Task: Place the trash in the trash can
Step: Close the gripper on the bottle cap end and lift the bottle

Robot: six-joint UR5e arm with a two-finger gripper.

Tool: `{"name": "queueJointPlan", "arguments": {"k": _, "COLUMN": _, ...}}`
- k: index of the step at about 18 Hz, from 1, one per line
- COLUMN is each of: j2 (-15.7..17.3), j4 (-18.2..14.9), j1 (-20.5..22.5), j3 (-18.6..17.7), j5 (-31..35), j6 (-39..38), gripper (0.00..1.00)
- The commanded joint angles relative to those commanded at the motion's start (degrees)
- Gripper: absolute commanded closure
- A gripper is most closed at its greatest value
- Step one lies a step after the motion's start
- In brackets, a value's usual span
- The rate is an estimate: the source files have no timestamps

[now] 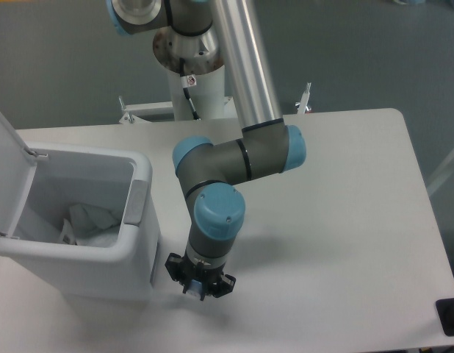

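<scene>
Jaws first: your gripper points straight down at the near edge of the surface, just right of the trash can, and from this angle the wrist body hides the fingers, so you cannot tell how wide they stand. A small pale blue-white patch shows right beneath the tool; it may be a bottle cap or part of something held, but it is too small and blurred to call, so treat the grasp as unconfirmed. Neither the water bottle nor the plastic bag is plainly in view anywhere on the surface. The can sits at the left with its lid swung up and back, and some white crumpled material lies inside it; whether that includes the bag cannot be read. Your main risk is moving on a grip you have not verified: if the jaws hold only the tip of an item, a quick lift or swing left could drop it short of the opening. The second risk is the can wall itself, since the tool sits low and just beside the can's right side with its grey latch. A sideways move without first rising would likely strike that wall and shove the can. Watch the wrist joint too; it hangs just beside the can's far right corner and could clip the rim.
</scene>
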Motion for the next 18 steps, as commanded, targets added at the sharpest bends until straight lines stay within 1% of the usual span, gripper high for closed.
{"name": "queueJointPlan", "arguments": {"k": 3, "j2": -0.17, "j4": 0.09, "j1": 1.5, "j3": 3.6, "j5": -3.35, "j6": 0.0, "gripper": 0.97}}
{"name": "queueJointPlan", "arguments": {"k": 6, "j2": -0.09, "j4": 0.26, "j1": 2.9, "j3": 6.42, "j5": -5.72, "j6": -0.26, "gripper": 0.97}}
{"name": "queueJointPlan", "arguments": {"k": 8, "j2": 0.26, "j4": 0.18, "j1": 4.04, "j3": 9.14, "j5": -8.79, "j6": -0.53, "gripper": 0.97}}
{"name": "queueJointPlan", "arguments": {"k": 11, "j2": 2.71, "j4": 0.17, "j1": 6.41, "j3": 11.61, "j5": -17.13, "j6": -5.43, "gripper": 0.97}}
{"name": "queueJointPlan", "arguments": {"k": 13, "j2": 4.39, "j4": 0.18, "j1": 7.3, "j3": 13.19, "j5": -21.53, "j6": -9.03, "gripper": 0.97}}
{"name": "queueJointPlan", "arguments": {"k": 15, "j2": 6.06, "j4": 0.26, "j1": 7.74, "j3": 13.72, "j5": -24.61, "j6": -12.47, "gripper": 0.97}}
{"name": "queueJointPlan", "arguments": {"k": 18, "j2": 8.34, "j4": 0.53, "j1": 7.65, "j3": 14.33, "j5": -30.14, "j6": -15.11, "gripper": 0.97}}
